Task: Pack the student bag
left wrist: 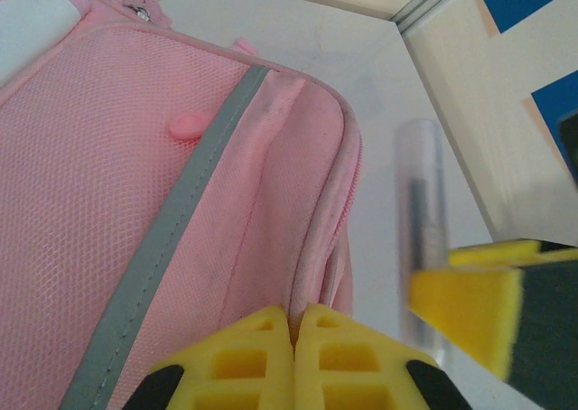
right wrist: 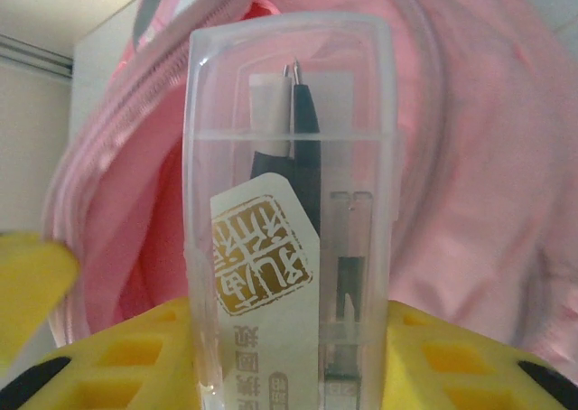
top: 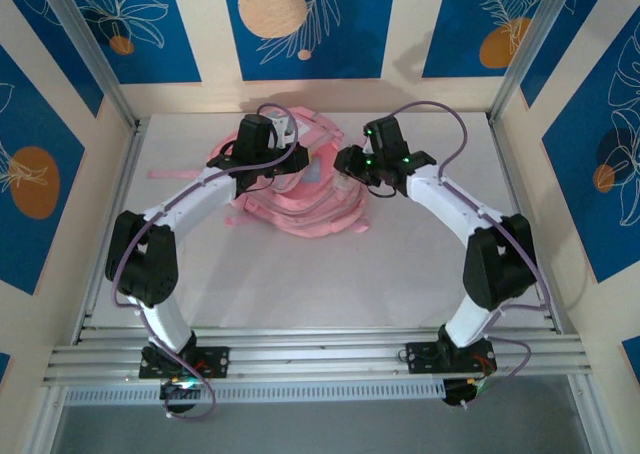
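Mo: Fingers, overhead first. The left gripper (top: pixel 285 166) sits near the middle of the student bag (top: pixel 300 214) and the right gripper (top: pixel 348 172) is at its right edge. I can't tell the jaw gaps from up there.
Jin: Bag position?
Mo: Lying toward the back of the table, under the two grippers, with both arms reaching in about equally.
Jin: Left wrist view?
Mo: Left fingers (left wrist: pixel 262 360) are pressed together on the zipper seam (left wrist: pixel 339 220), pinching the rim fabric. Just right of that corner is a clear case (left wrist: pixel 423 202), held by the right gripper's yellow pad (left wrist: pixel 470 306). The case's long axis is roughly parallel to the seam, and it looks apart from it.
Jin: Right wrist?
Mo: Right fingers (right wrist: pixel 461 360) are clamped on the case's lower half, with pens (right wrist: pixel 302 148) inside. Its long axis runs straight out along the fingers. The bag mouth is dead ahead and slightly left — darker pink interior shows past the case's left side.
Jin: So the right arm inserts.
Mo: That's my read — push along the case axis, biased left, with the left pinch holding the rim. The case tip could snag the zipper lip.
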`<action>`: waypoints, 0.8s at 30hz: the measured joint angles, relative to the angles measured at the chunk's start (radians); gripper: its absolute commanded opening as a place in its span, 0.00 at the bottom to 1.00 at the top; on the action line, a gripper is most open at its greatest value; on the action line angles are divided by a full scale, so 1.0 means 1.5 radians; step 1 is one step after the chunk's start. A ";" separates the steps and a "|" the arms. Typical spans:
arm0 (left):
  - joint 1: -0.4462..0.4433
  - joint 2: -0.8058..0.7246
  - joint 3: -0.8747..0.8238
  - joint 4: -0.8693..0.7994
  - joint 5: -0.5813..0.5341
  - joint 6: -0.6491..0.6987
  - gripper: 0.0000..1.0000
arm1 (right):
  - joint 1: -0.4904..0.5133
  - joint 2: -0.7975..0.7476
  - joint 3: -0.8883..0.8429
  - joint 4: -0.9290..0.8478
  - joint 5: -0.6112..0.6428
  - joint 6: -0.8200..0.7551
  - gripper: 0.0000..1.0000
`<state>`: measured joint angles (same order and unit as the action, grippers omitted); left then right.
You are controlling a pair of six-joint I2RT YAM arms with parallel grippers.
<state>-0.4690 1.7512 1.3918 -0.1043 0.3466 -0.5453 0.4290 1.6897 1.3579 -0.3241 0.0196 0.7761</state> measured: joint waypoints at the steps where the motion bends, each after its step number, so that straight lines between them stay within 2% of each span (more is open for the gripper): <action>1: 0.000 0.000 0.000 0.001 0.000 -0.003 0.00 | 0.001 0.016 0.005 0.017 -0.010 0.011 0.40; 7: 0.000 -0.001 -0.008 0.014 0.000 -0.021 0.00 | 0.013 0.095 0.027 0.089 -0.064 0.074 0.43; 9: 0.000 -0.001 -0.012 0.023 0.000 -0.028 0.00 | 0.020 0.119 0.046 0.101 -0.076 0.090 0.51; 13: 0.002 -0.006 -0.018 0.037 -0.005 -0.037 0.00 | 0.023 0.141 0.054 0.117 -0.091 0.121 0.77; 15: 0.003 -0.010 -0.019 0.044 -0.010 -0.039 0.00 | 0.020 0.141 0.051 0.124 -0.096 0.128 0.80; 17: 0.003 -0.014 -0.019 0.046 -0.014 -0.040 0.00 | 0.018 0.141 0.048 0.134 -0.104 0.132 0.76; 21: 0.001 -0.014 -0.021 0.045 -0.012 -0.046 0.00 | 0.018 0.141 0.042 0.160 -0.119 0.138 0.44; 22: 0.001 -0.014 -0.021 0.045 -0.010 -0.049 0.00 | 0.020 0.141 0.040 0.172 -0.122 0.141 0.38; 24: -0.001 -0.014 -0.022 0.045 -0.009 -0.052 0.00 | 0.020 0.143 0.039 0.188 -0.127 0.148 0.34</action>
<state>-0.4698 1.7306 1.3594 -0.0376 0.3328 -0.6228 0.4591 1.9041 1.4170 -0.0414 -0.1707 0.9977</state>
